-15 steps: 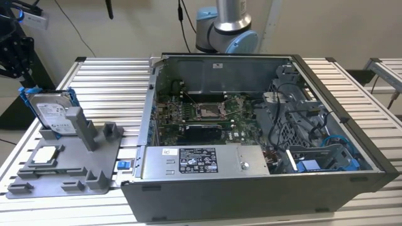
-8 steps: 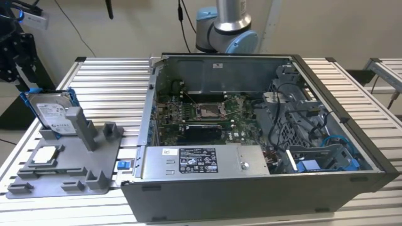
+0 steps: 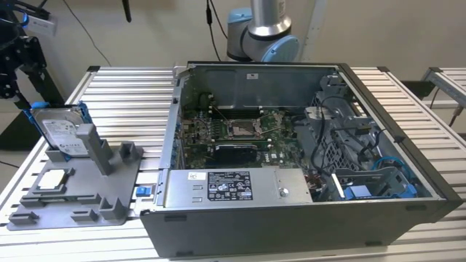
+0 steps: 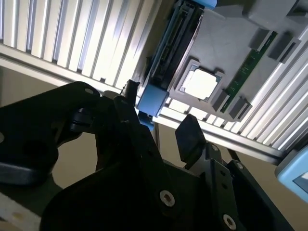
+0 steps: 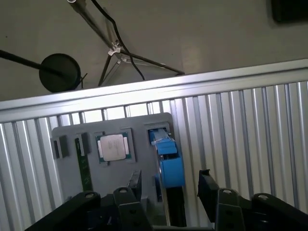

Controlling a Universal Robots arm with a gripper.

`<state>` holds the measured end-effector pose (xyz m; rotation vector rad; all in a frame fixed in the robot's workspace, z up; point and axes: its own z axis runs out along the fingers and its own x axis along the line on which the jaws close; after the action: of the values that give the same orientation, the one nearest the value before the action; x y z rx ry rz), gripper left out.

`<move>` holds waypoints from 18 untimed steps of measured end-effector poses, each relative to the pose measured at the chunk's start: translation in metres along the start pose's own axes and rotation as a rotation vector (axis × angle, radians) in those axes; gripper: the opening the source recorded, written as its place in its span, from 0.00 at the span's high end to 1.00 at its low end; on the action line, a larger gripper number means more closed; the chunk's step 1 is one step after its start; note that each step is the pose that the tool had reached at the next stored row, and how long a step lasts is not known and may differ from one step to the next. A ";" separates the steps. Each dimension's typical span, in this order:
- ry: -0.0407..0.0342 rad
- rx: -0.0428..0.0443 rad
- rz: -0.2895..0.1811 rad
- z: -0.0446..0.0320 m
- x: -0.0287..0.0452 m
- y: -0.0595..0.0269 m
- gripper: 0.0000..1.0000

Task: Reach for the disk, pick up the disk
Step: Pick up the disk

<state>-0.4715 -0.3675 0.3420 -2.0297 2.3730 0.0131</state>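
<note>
Working tight against the edge of the ribbed aluminium table (image 3: 124,87), bare floor just past the rail. Hemmed in on the exterior view's right by the big open grey computer case (image 3: 291,224), close beside the flat grey moulded holder tray (image 3: 87,210). More free ribbed surface beyond the tray in the exterior view.

Into the tray now: holding the disk (image 3: 60,131), a flat silver-grey hard drive with a white label and bright blue plastic bracket, upright on edge in a slot at one end, near the table edge. Cradling a small square silver chip (image 3: 52,180) flat in a recess just beside it. Keeping a thin green memory strip (image 5: 84,166) in a groove on the chip's other side.

Up to the black gripper (image 5: 171,180): poised over the disk, angled down at it, jaws spread wide. In both wrist views, fingers (image 4: 190,132) straddling the line of the disk's blue edge, nothing clamped. Behind the case, the silver-and-blue arm joint (image 3: 262,38).
</note>
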 end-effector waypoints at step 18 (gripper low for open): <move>-0.0004 -0.0017 -0.092 0.0327 -0.0009 -0.0005 0.00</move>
<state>-0.4706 -0.3660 0.3093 -2.1374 2.2771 0.0142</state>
